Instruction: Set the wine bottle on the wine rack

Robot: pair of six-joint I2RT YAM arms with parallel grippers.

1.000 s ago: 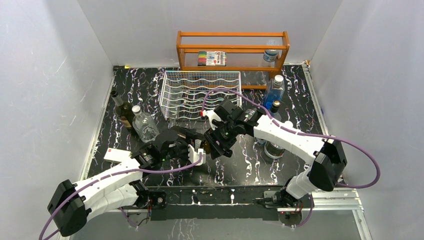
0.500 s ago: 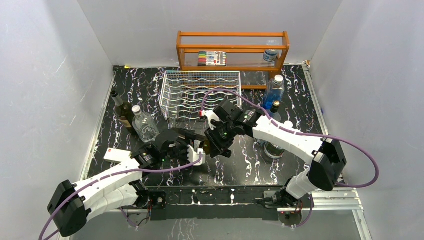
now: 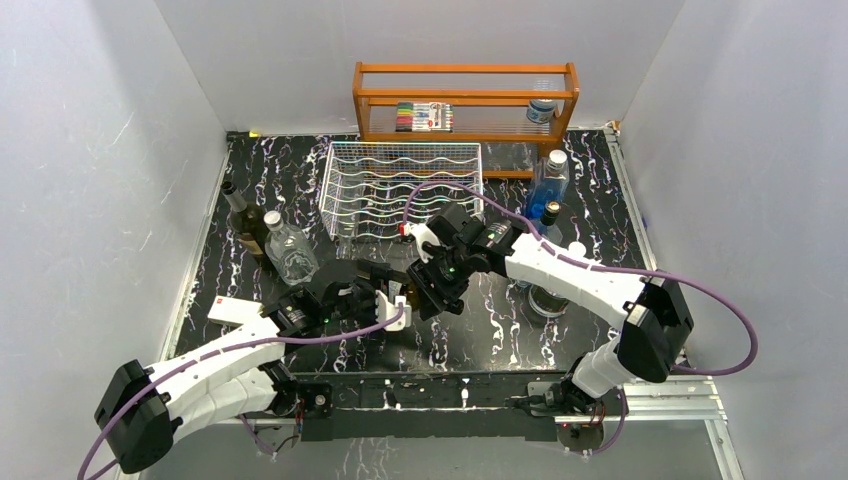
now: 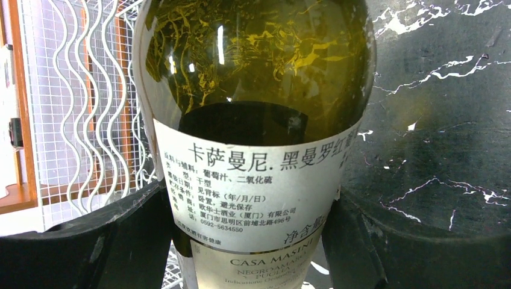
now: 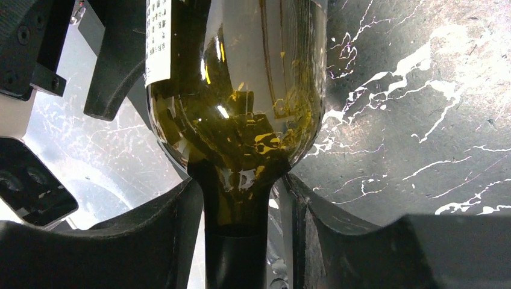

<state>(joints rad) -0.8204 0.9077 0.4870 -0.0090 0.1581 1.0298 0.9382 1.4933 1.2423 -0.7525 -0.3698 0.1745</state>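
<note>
Right arm has nudged a touch at the neck; bottle and left arm unchanged. Wine bottle (image 4: 253, 120) sits at near-middle of worktop (image 3: 500, 320), long axis running from left arm to right, body left, neck right. Left gripper (image 4: 247, 198) jaws clamp the labelled body; right gripper (image 5: 238, 192) jaws straddle the neck with a sliver of gap on one side, grip unclear. Wine rack (image 3: 400, 185) is just behind. Right wrist shows the neck fit; the top view mostly hides the bottle

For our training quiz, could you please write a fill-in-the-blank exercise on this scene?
The left gripper clamps the wine bottle by its labelled ___. The jaws of the right gripper flank its ___. The white wine rack holds ___ bottles.
Missing: body; neck; no.
</note>
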